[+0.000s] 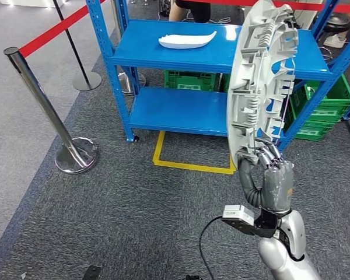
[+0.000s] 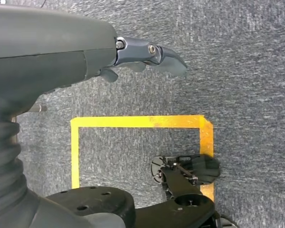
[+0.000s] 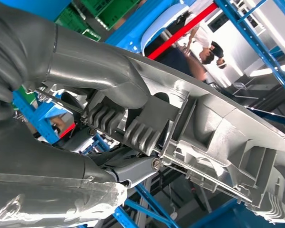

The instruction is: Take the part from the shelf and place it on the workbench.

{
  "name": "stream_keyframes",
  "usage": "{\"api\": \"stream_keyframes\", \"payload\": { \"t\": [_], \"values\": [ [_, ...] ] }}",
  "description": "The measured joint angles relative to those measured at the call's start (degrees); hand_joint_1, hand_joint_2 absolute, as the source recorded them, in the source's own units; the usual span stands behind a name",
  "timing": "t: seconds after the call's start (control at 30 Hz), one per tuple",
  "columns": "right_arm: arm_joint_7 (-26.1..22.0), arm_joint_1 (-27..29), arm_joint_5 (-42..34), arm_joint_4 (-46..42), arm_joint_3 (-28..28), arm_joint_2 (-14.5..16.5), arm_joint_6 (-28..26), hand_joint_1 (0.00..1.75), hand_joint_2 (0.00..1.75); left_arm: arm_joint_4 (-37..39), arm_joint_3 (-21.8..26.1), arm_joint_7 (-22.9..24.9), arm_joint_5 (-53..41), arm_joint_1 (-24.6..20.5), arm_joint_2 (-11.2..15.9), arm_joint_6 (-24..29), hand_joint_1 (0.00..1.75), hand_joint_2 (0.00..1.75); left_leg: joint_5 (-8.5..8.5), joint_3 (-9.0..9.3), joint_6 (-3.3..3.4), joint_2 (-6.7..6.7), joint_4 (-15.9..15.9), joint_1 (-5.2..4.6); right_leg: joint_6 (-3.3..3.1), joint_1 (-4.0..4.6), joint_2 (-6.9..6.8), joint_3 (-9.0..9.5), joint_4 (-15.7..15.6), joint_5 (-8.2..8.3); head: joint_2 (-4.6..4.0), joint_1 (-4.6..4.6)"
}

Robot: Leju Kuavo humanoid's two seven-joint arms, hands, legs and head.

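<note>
Step in hand, by judgement: carry — pick done, placing not yet; the next move calls for turning toward the workbench and lowering the long piece flat without snagging a shelf post. Stanchion (image 1: 45, 105), chrome, one, red rope (image 1: 54, 30) attached; a second dark post base (image 1: 87, 80) behind. Shelf (image 1: 186, 55), blue, one full unit (two decks visible), with another blue frame at far right. White part (image 1: 187, 40), one, lying on the top deck. Green crates (image 1: 192, 80), at least two, low behind the shelf. Yellow floor outline (image 1: 188, 165), one. Left hand (image 2: 148, 59) — hangs over carpet, fingers extended and holding nothing. Grey ribbed part (image 1: 259, 81), one, upright in front of the shelf, clear of the decks. Right hand (image 1: 270, 175), fingers clamped around its lower end.
</note>
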Motion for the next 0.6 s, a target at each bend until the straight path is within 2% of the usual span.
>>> {"api": "stream_keyframes", "payload": {
  "t": [0.07,0.1,0.13,0.17,0.23,0.3,0.37,0.4,0.43,0.47,0.5,0.53,0.6],
  "values": [
    [0.05,-0.04,-0.01,0.01,-0.07,0.0,0.01,1.75,1.75,0.0,0.0,0.0,-0.08,-0.06,0.01,0.01,0.0,1.75,-0.2,-0.14,-0.66,-0.95,0.4,0.2,0.1,-0.24,1.23,4.92,-7.67,2.2,0.0,0.01],
    [0.08,-0.07,-0.02,0.0,-0.13,0.0,0.01,1.75,1.75,0.0,0.0,0.0,-0.12,-0.12,0.03,0.01,0.0,1.75,-0.29,-0.38,-1.05,-1.41,0.74,0.25,0.02,-0.35,1.99,6.76,-10.64,2.66,0.0,0.0],
    [0.1,-0.06,-0.03,0.0,-0.2,0.0,0.02,1.75,1.75,0.0,0.0,0.0,-0.16,-0.17,0.05,0.02,0.0,1.75,-0.3,-0.68,-1.45,-1.81,0.99,0.3,-0.16,-0.38,2.54,7.68,-12.14,2.57,0.0,-0.03],
    [0.13,-0.04,-0.03,0.0,-0.27,-0.01,0.02,1.75,1.75,0.0,0.0,0.0,-0.2,-0.17,0.08,0.03,0.0,1.75,-0.21,-1.01,-1.84,-2.21,1.1,0.37,-0.48,-0.28,2.75,7.85,-12.4,2.21,0.0,-0.07],
    [0.15,-0.04,-0.03,-0.01,-0.41,-0.01,0.02,1.75,1.75,0.0,0.01,0.0,-0.24,-0.05,0.1,0.04,0.0,1.75,-0.14,-1.41,-2.53,-2.6,1.21,0.64,-1.37,-0.05,1.86,7.57,-12.34,2.33,0.0,-0.11],
    [0.17,-0.15,-0.03,-0.03,-0.51,0.01,0.02,1.75,1.75,0.0,0.02,0.0,-0.27,-0.02,0.13,0.04,0.0,1.75,-1.65,-2.52,-3.24,-1.29,3.3,0.7,-2.14,-0.04,0.9,7.57,-12.41,2.4,0.0,-0.42],
    [0.2,-0.16,-0.03,-0.03,-0.61,0.02,0.02,1.75,1.75,0.0,0.02,0.0,-0.31,-0.13,0.13,0.04,0.0,1.75,-5.15,-5.71,-3.79,0.46,9.81,0.72,-2.58,0.01,-0.21,7.54,-12.44,2.39,0.0,-0.79],
    [0.21,-0.12,-0.04,-0.03,-0.66,0.02,0.02,1.75,1.75,0.0,0.02,0.0,-0.34,-0.16,0.11,0.03,0.0,1.75,-6.81,-7.71,-3.94,0.79,13.81,0.78,-2.69,0.05,-0.83,7.48,-12.44,2.38,0.0,-0.84],
    [0.22,-0.07,-0.05,-0.02,-0.7,0.02,0.03,1.75,1.75,0.0,0.02,0.0,-0.36,-0.13,0.09,0.03,0.0,1.75,-7.67,-9.19,-4.02,0.93,16.73,0.84,-2.74,0.08,-1.43,7.43,-12.43,2.39,0.0,-0.85],
    [0.23,-0.03,-0.05,-0.02,-0.72,0.02,0.03,1.75,1.75,0.0,0.02,0.0,-0.37,-0.08,0.06,0.02,0.0,1.75,-7.45,-9.77,-4.03,0.99,17.82,0.87,-2.76,0.09,-2.03,7.4,-12.43,2.4,0.0,-0.86],
    [0.23,-0.01,-0.06,-0.02,-0.72,0.02,0.04,1.75,1.75,0.0,0.02,0.0,-0.39,-0.03,0.04,0.02,0.0,1.75,-6.19,-9.21,-3.99,1.11,16.67,0.88,-2.73,0.1,-2.62,7.41,-12.43,2.41,0.0,-0.86],
    [0.22,-0.01,-0.06,-0.02,-0.72,0.02,0.04,1.75,1.75,0.0,0.02,0.0,-0.4,-0.01,0.03,0.03,0.0,1.75,-4.25,-7.58,-3.91,1.6,13.57,0.88,-2.67,0.1,-3.17,7.45,-12.43,2.44,0.0,-0.86],
    [0.21,-0.03,-0.05,-0.04,-0.78,0.02,0.02,1.75,1.75,0.0,0.01,0.0,-0.44,-0.17,-0.02,0.03,0.0,1.75,-1.07,-3.55,-3.66,3.99,5.92,0.76,-2.29,0.36,-4.12,7.48,-12.28,2.43,0.0,-0.93]
  ]
}}
